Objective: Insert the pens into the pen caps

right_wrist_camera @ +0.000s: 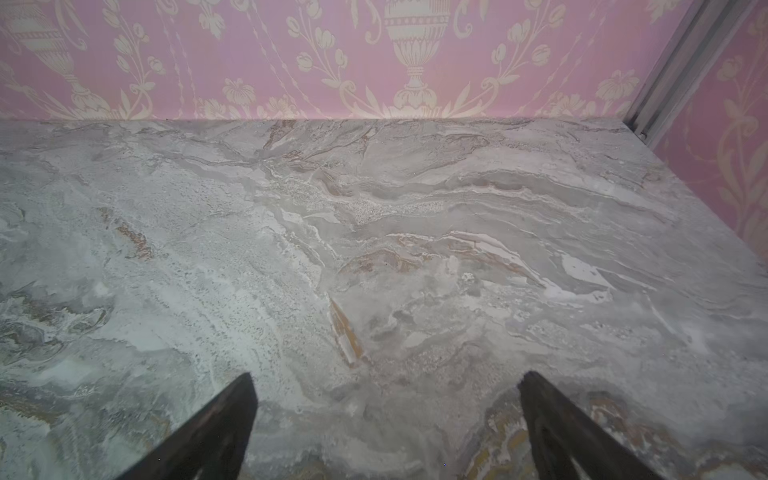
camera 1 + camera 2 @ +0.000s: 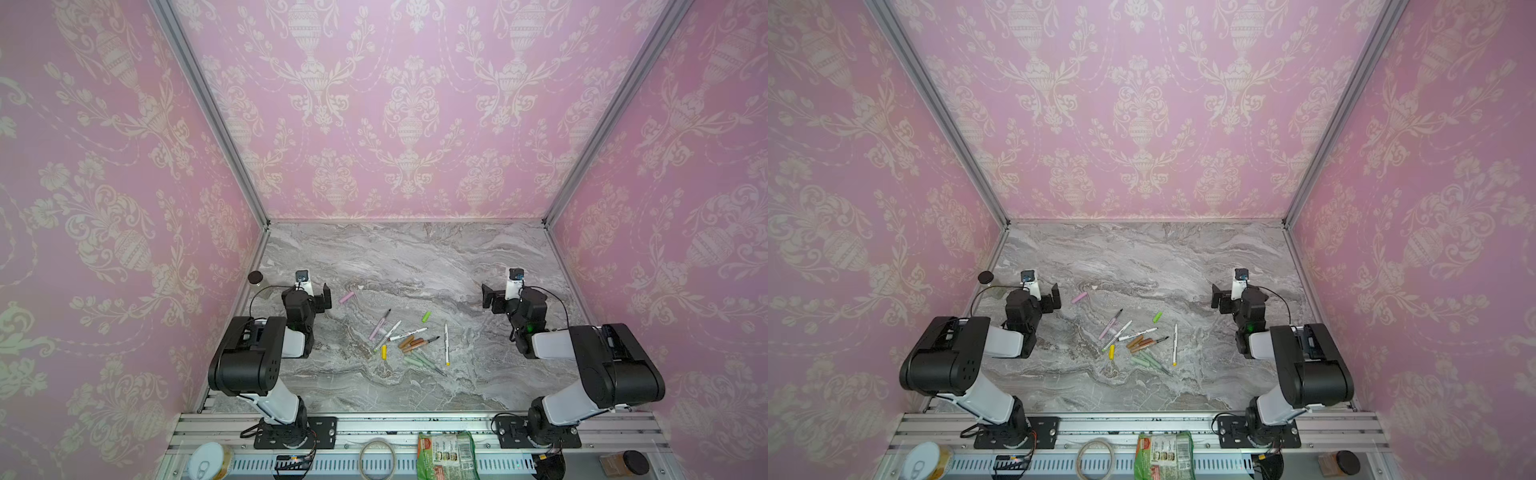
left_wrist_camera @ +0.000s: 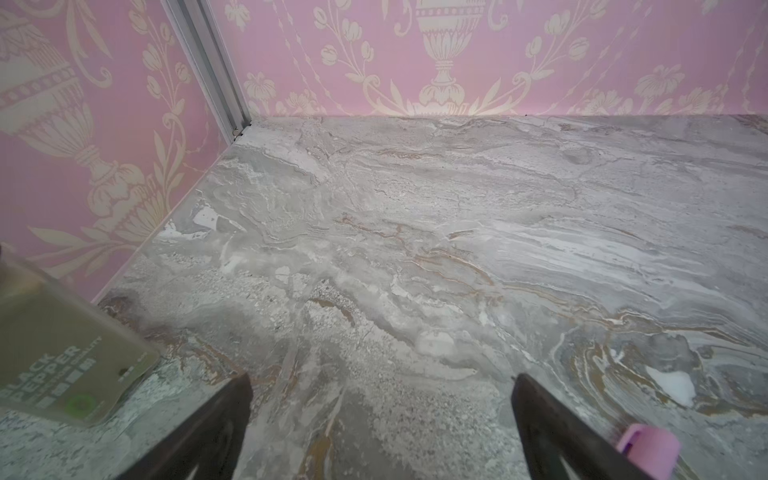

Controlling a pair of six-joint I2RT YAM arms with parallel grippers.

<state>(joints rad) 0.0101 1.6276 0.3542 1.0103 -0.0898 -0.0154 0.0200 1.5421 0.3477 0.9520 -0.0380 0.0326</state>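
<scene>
Both top views look down from high over the whole table (image 2: 415,257); wrist views sit low, facing its far edge.

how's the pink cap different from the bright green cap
Colour: the pink cap is pastel pink, while the bright green cap is vivid lime.
Place: the pink cap lies alone beside the open left hand. The bright green cap lies just beyond the heap of pens, nearer the middle.
View: the pink cap shows at the edge of the left wrist view, and the bright green cap shows in neither wrist view.
Both lie flat on the table with no pen in them.
</scene>
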